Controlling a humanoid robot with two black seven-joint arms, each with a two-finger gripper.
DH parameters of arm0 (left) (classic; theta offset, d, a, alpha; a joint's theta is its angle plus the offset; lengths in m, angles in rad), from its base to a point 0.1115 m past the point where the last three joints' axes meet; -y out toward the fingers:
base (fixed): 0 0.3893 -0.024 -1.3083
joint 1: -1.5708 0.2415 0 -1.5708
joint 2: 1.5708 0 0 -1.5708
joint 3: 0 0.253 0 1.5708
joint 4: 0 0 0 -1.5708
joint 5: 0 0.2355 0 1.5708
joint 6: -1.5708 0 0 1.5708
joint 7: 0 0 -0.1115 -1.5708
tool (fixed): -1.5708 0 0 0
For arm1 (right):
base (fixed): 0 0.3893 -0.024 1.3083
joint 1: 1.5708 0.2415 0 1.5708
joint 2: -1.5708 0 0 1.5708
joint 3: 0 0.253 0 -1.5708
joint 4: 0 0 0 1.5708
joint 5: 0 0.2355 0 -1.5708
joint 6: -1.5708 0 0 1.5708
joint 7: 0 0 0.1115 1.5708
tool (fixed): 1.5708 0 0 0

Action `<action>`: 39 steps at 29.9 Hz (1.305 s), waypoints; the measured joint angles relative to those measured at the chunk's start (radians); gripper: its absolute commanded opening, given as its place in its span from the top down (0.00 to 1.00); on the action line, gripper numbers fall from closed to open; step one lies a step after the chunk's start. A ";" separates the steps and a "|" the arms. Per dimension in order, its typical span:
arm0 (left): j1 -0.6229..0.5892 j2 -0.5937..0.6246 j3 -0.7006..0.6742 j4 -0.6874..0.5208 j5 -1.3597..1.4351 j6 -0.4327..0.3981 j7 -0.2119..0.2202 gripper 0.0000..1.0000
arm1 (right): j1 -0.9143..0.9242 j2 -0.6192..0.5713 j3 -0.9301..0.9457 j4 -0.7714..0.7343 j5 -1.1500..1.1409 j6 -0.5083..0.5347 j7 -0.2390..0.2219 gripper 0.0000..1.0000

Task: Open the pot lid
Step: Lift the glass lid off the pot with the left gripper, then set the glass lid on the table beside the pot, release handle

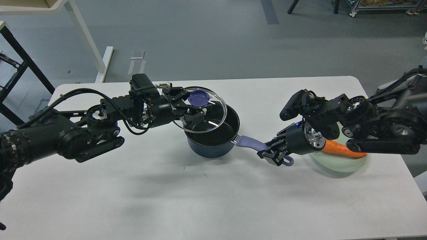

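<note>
A dark blue pot (213, 146) stands at the table's middle, its purple handle (248, 142) pointing right. My left gripper (195, 106) is shut on the purple knob (199, 98) of the glass lid (203, 116). It holds the lid lifted and tilted, up and to the left of the pot, so the pot's dark inside shows. My right gripper (271, 154) is shut on the end of the pot handle and holds it.
A pale green plate (340, 163) with an orange carrot (340, 149) lies at the right, partly under my right arm. The white table (206, 200) has bare room in front. Table legs and a black frame stand beyond the far left edge.
</note>
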 measured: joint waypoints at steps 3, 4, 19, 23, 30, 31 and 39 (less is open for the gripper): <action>0.002 0.100 -0.001 -0.008 -0.061 0.018 -0.006 0.49 | 0.000 -0.003 0.001 0.000 0.001 0.000 0.000 0.73; 0.007 0.134 0.000 -0.008 -0.085 0.034 -0.014 0.49 | 0.000 -0.003 0.002 0.000 0.001 0.000 0.000 0.73; 0.326 0.237 0.020 0.161 -0.158 0.179 -0.053 0.49 | 0.005 0.002 0.005 0.000 0.002 -0.002 -0.001 0.73; 0.354 0.205 0.021 0.211 -0.157 0.183 -0.056 0.49 | 0.006 0.001 0.006 0.001 0.002 -0.002 -0.001 0.73; 0.379 0.176 0.021 0.263 -0.157 0.187 -0.072 0.42 | 0.003 -0.003 0.005 0.003 0.001 -0.002 0.000 0.73; 0.383 0.175 0.021 0.265 -0.157 0.188 -0.074 0.38 | 0.002 -0.004 0.005 0.003 0.001 -0.002 0.000 0.72; 0.391 0.175 0.022 0.266 -0.157 0.195 -0.077 0.19 | 0.000 -0.003 0.007 0.002 0.001 -0.004 -0.001 0.62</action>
